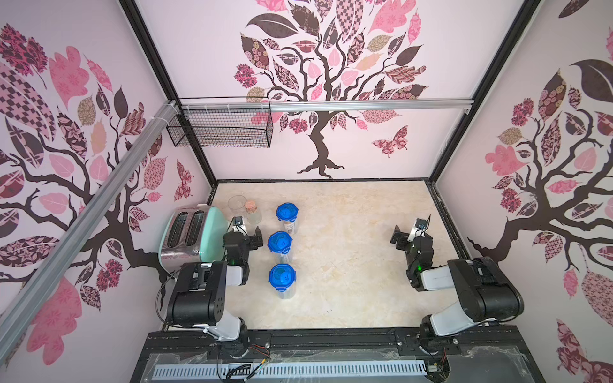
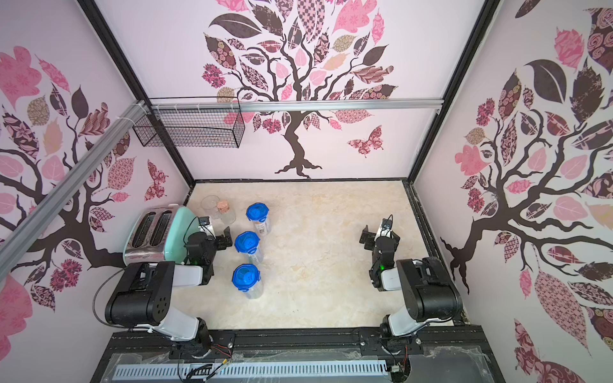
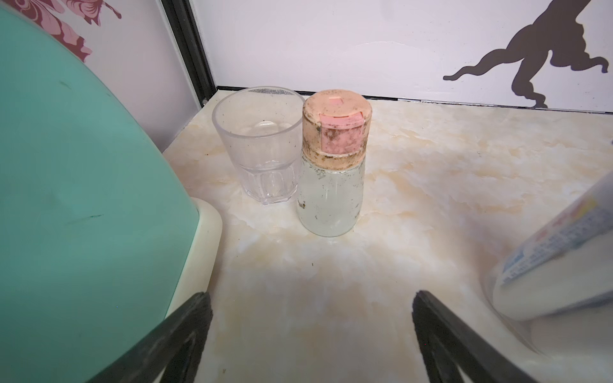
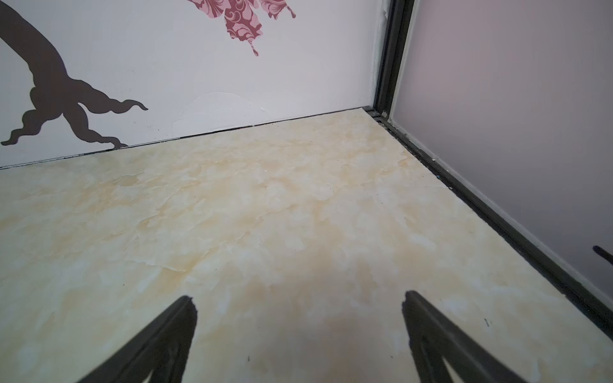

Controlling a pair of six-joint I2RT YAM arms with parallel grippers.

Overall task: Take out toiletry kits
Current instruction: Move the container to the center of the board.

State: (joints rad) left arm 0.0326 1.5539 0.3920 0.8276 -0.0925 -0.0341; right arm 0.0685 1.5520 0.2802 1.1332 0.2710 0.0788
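Nothing is out yet, as far as I can see. Three canisters (image 1: 280,242) with blue lids stand upright in a row on the surface (image 1: 348,265), all lidded; from above I can't tell if the clips are latched. The toiletry kits (image 3: 557,252) look to be inside them. Only a white printed tube shows through a clear wall in the left wrist view, and the rest of the contents are too blurred to name. No kit item lies loose on the surface. The left pincer (image 3: 311,298) is released and empty, between the toaster (image 1: 192,232) and the canister row, facing a glass (image 3: 262,149) and a capped jar (image 3: 331,172), neither relevant. The right pincer (image 4: 298,298) is released and empty over bare surface, well apart from the canisters. My read: task at the start. Everything is left: lids off and contents pulled, three times over.
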